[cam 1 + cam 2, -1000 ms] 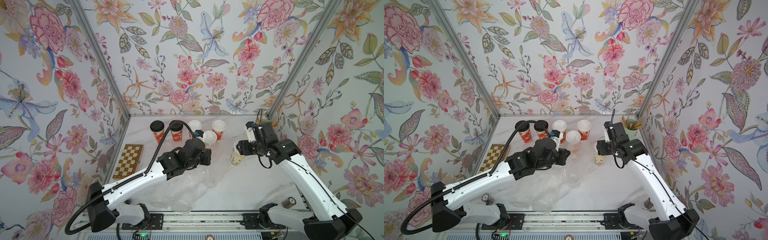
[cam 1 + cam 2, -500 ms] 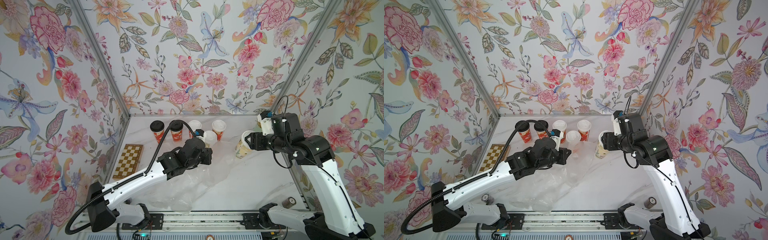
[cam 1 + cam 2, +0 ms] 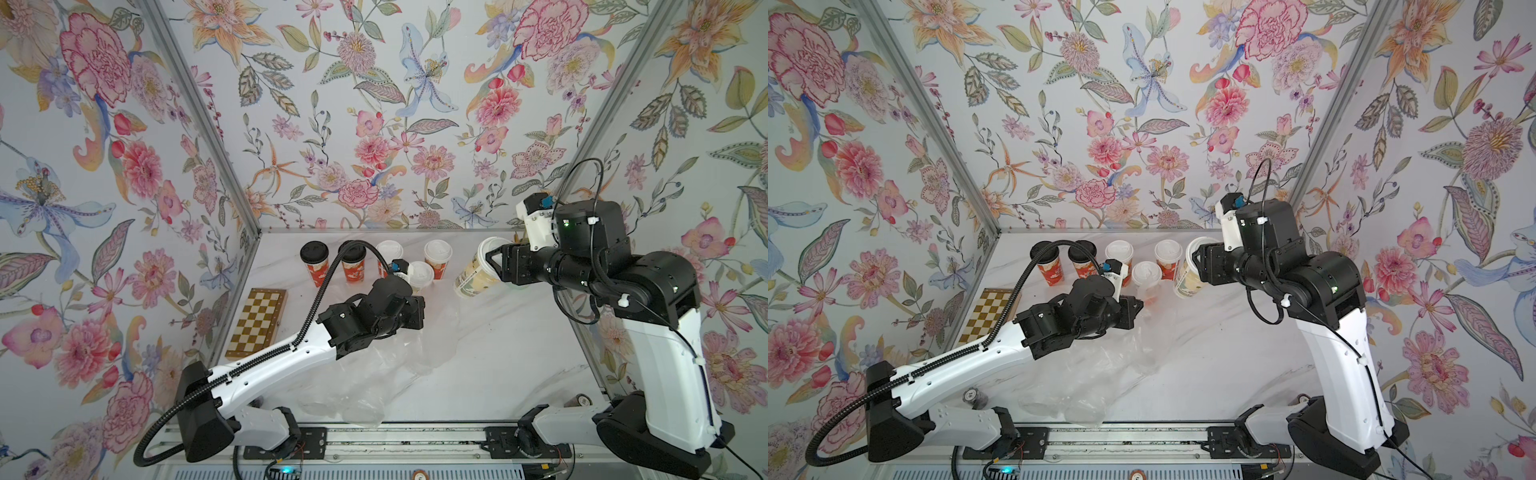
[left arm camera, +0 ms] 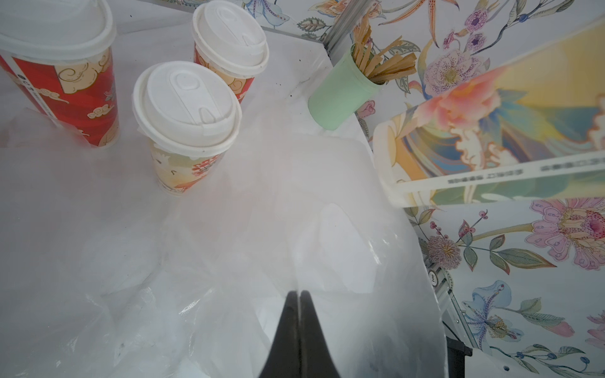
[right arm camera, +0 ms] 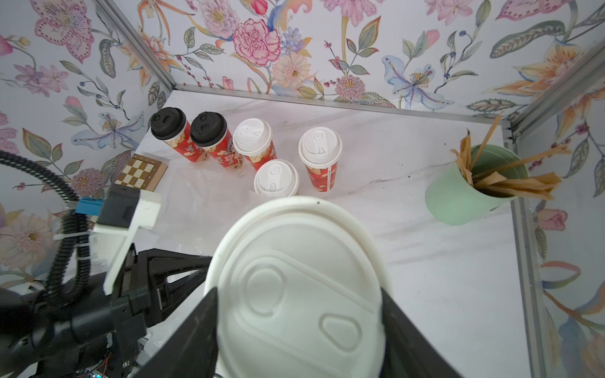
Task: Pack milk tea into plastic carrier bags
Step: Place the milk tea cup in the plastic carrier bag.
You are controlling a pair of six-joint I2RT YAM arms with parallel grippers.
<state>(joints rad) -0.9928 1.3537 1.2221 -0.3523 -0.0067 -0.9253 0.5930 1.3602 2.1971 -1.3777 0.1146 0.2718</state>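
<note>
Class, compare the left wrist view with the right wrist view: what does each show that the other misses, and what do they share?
Only the left wrist view: the printed side of the tilted cream cup. Only the right wrist view: two black-lidded cups, the chessboard, and the right gripper holding that cup, white lid towards the camera. Both: the left gripper, a plastic carrier bag, three standing white-lidded cups and the mint-green cup of sticks.

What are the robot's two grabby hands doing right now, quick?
Left gripper: shut, pinching the plastic bag.
Right gripper: shut on the cream cup, which is tilted.
</note>
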